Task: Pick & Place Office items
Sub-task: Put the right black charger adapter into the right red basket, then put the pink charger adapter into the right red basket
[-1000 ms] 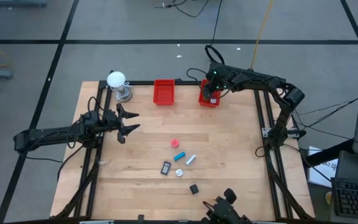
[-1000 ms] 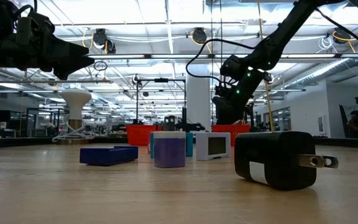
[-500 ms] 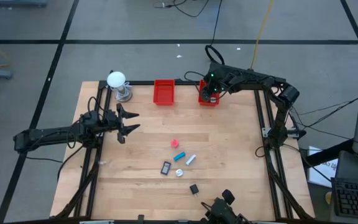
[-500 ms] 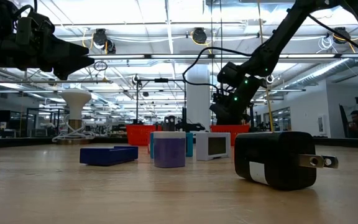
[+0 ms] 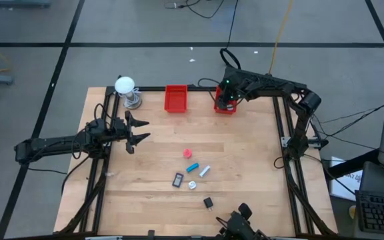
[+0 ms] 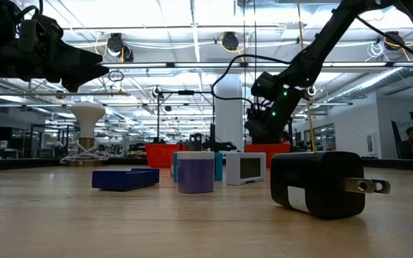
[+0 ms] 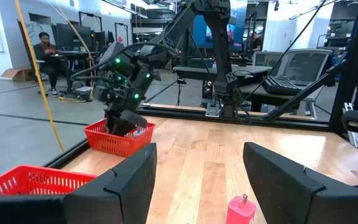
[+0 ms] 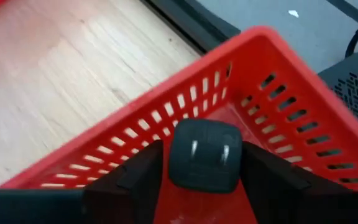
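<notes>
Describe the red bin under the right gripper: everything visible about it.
The red bin looks like moulded plastic, with slotted walls and a smooth rim. It stands upright at the table's far edge, right of a second red bin. The right gripper is over its opening, with a dark rounded piece between the fingers. Whether the gripper touches the bin cannot be told.

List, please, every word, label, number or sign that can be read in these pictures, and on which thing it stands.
None can be read.
Black plug-in cube charger: its white label shows no legible print.
Small white box with a grey screen: the screen shows nothing legible.
Red plastic slotted bin: no marking shows.
</notes>
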You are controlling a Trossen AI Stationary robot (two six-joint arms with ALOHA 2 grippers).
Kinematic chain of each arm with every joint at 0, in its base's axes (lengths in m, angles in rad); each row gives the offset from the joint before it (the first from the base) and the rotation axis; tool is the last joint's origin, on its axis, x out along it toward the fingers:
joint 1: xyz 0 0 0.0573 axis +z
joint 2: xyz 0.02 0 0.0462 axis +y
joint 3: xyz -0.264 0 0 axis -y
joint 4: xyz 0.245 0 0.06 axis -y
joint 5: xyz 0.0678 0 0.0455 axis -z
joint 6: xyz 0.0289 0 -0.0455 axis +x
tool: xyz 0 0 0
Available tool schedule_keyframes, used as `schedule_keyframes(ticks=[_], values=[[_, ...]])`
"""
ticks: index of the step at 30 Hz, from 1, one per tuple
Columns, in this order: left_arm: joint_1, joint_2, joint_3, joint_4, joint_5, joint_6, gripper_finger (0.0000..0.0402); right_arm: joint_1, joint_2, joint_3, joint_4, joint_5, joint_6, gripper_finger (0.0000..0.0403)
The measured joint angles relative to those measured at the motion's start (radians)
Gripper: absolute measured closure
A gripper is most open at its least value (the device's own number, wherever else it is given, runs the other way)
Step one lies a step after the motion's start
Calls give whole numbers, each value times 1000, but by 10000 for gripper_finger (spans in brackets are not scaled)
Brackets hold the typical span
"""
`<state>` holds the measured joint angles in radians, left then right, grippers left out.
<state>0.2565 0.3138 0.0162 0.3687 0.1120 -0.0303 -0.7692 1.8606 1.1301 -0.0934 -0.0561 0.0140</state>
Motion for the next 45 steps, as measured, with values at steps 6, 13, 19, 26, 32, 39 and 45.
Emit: schedule_keyframes(ticks=[6, 13, 19, 26, 32, 39, 45], values=[[0, 0, 0, 0, 0, 0, 158, 0, -39, 0, 4, 0, 0, 203], [0, 0, 0, 0, 0, 0, 158, 20, -108, 0, 5, 0, -3, 202], [0, 0, 0, 0, 0, 0, 158, 73, -201, 0, -12, -1, -3, 206], [0, 0, 0, 0, 0, 0, 158, 179, -328, 0, -47, -1, -3, 207], [0, 0, 0, 0, 0, 0, 158, 312, -412, 2, -78, -1, -3, 206], [0, 0, 0, 0, 0, 0, 158, 513, -447, 2, -130, -1, 9, 207], [0, 0, 0, 0, 0, 0, 158, 702, -463, 2, -252, -52, 81, 214]])
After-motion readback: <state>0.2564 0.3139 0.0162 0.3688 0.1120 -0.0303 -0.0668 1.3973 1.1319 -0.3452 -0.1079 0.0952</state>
